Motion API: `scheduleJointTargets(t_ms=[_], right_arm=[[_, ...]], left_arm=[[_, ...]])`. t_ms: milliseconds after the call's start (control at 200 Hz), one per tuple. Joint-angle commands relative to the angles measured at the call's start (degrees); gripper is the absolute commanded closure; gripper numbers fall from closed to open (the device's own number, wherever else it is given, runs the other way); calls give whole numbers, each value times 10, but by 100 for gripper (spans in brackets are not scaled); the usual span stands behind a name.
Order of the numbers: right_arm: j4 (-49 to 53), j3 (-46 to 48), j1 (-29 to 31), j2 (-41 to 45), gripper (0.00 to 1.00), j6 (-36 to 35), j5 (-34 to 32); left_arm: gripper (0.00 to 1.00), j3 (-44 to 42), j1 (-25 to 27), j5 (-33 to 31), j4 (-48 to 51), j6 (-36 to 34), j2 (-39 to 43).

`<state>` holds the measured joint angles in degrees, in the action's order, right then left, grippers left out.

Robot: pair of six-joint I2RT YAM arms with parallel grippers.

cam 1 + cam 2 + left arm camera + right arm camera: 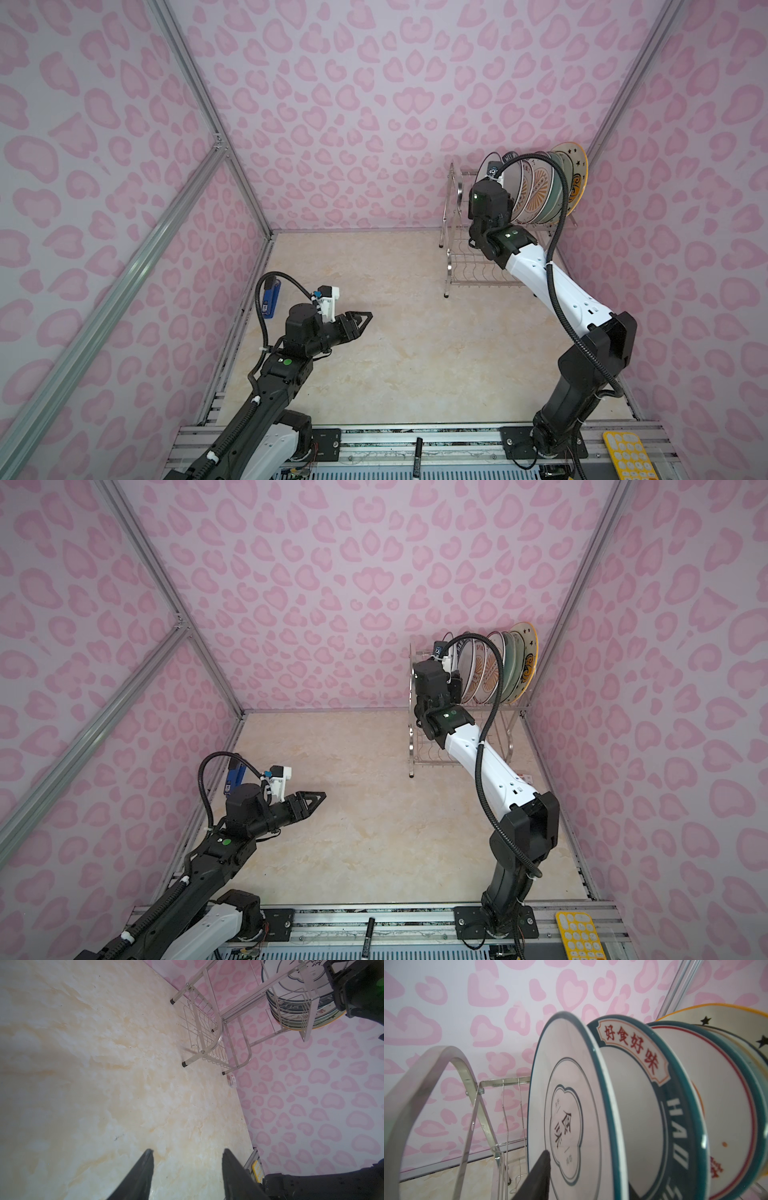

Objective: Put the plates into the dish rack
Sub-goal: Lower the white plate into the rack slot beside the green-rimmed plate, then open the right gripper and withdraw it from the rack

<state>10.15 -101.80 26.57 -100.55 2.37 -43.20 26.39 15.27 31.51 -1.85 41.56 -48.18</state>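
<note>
Plates [540, 191]: at least six told apart, overlap blurs exact count.
Dish rack [469, 272]: one, two tiers, 1 o'clock on counter [395, 332].
Left arm [270, 395], right arm [552, 286]: two in all.
Black marker [417, 455]: one, front rail [374, 440], 6 o'clock.
Yellow pad [627, 455]: one, 5 o'clock.
Blue object [270, 299]: one, 9 o'clock.
Small red-white card [232, 1081]: one, beside rack foot.

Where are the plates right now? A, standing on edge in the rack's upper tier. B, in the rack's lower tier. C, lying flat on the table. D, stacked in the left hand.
A: in both top views the plates stand on edge, side by side, in the upper tier of the rack.
</note>
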Motion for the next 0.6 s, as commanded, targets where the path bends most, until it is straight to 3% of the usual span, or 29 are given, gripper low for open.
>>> scheduleJointTargets(t_ms=[0,390,595], right_arm=[[-2,2,-2,2,55,-4,5],[-6,-1,-5,13,32,-15,8],[-23,11,-4,28,26,-15,5]], left_arm=[[44,6,0,5,-17,-1,-3],[43,11,0,6,-18,1,-5],[43,9,-1,5,-19,4,-4]])
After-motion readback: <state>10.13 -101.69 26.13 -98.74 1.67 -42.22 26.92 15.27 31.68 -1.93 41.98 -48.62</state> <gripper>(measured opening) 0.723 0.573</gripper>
